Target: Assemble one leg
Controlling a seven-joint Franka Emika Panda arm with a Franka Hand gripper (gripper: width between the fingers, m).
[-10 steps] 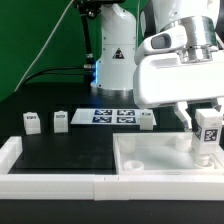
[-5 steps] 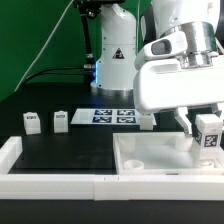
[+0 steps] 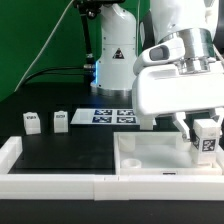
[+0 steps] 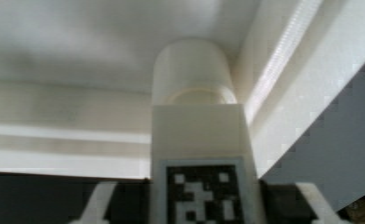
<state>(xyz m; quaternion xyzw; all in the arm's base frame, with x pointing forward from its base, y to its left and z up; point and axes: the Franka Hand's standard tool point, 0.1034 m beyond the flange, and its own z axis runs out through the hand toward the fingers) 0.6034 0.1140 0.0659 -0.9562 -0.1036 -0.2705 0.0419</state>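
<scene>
My gripper [image 3: 202, 128] is shut on a leg [image 3: 208, 139], a small white block with a black-and-white tag. It holds the leg upright over the near right corner of the large white tray-like piece [image 3: 140, 163]. In the wrist view the leg [image 4: 204, 140] runs up the middle between my fingers [image 4: 108, 200], its end close to the tray's inner corner [image 4: 277, 60]; whether it touches there does not show. Two more legs [image 3: 33, 122] [image 3: 61, 120] stand at the exterior view's left. A further leg [image 3: 147, 120] stands behind the tray.
The marker board [image 3: 105, 116] lies flat at the back centre. A white raised border [image 3: 50, 183] runs along the front edge and round the left corner. The robot base [image 3: 115, 55] stands behind.
My gripper with the leg has moved down, closer to the tray's near right corner.
</scene>
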